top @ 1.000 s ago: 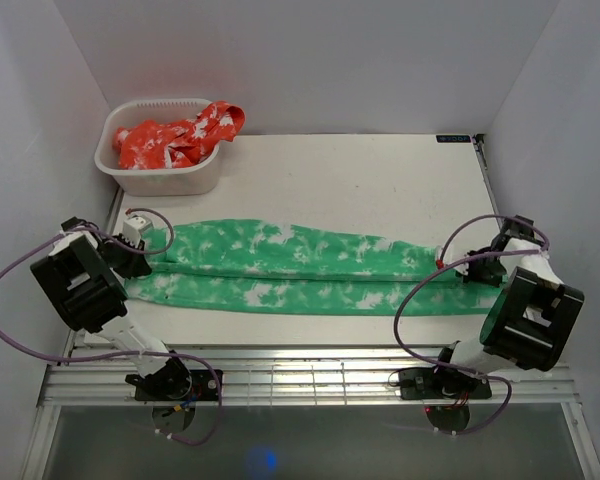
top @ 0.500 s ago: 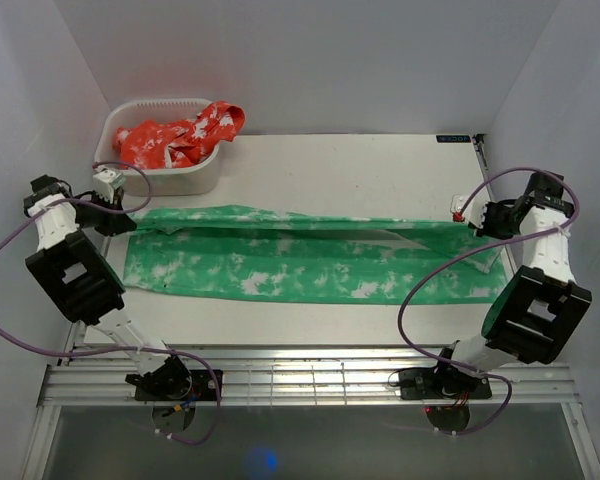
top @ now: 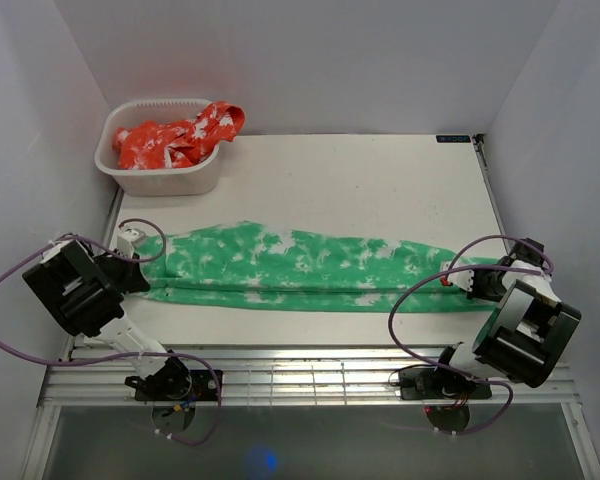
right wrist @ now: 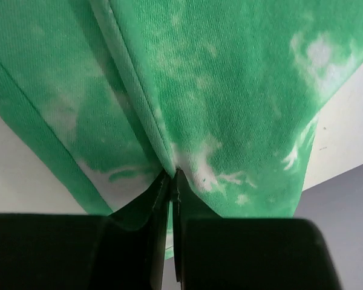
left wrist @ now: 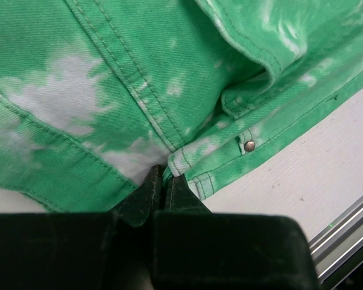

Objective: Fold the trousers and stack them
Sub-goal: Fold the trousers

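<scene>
The green trousers (top: 300,268) with white blotches lie stretched across the table as one long narrow band, one leg folded over the other. At their left end my left gripper (top: 140,262) is shut on the waistband edge (left wrist: 187,158), where a metal rivet (left wrist: 249,145) shows. My right gripper (top: 470,282) is shut on the leg hems at the right end, pinching the fabric (right wrist: 230,109) at a seam. Both ends are held low over the table.
A white basket (top: 160,178) at the back left holds an orange and white garment (top: 180,135) that spills over its rim. The table's front edge meets a metal rail (top: 300,375). Grey walls close in left, right and behind.
Both grippers swung the held edge up and back, then came down toward the front. The trousers went from two legs side by side to a single folded band.
</scene>
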Controlling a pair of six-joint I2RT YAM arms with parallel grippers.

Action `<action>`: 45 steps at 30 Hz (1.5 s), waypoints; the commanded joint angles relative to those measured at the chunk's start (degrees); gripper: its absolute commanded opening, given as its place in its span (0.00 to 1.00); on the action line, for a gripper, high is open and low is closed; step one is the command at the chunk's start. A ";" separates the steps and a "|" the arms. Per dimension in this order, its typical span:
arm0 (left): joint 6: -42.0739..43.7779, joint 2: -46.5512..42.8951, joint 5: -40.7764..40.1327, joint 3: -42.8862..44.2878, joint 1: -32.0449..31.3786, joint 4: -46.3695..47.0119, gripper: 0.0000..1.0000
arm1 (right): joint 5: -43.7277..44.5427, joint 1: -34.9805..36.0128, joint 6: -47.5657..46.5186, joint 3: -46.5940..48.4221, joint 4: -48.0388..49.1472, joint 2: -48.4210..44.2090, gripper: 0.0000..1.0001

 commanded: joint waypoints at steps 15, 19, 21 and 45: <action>11.07 -4.60 -5.80 10.94 4.85 -2.13 0.71 | 6.99 -1.76 -0.53 9.83 -1.28 -3.41 0.61; 22.33 -12.24 -2.02 11.12 7.31 -12.07 0.80 | 0.50 -4.05 -3.79 14.39 -8.40 -7.19 0.75; 26.45 -17.41 -0.35 10.68 7.40 -16.37 0.80 | -1.18 -4.67 -4.41 17.29 -12.10 -9.04 0.80; -31.09 -16.58 -7.27 -8.38 -17.82 16.30 0.85 | -11.47 -4.49 66.60 37.88 -25.64 18.37 0.72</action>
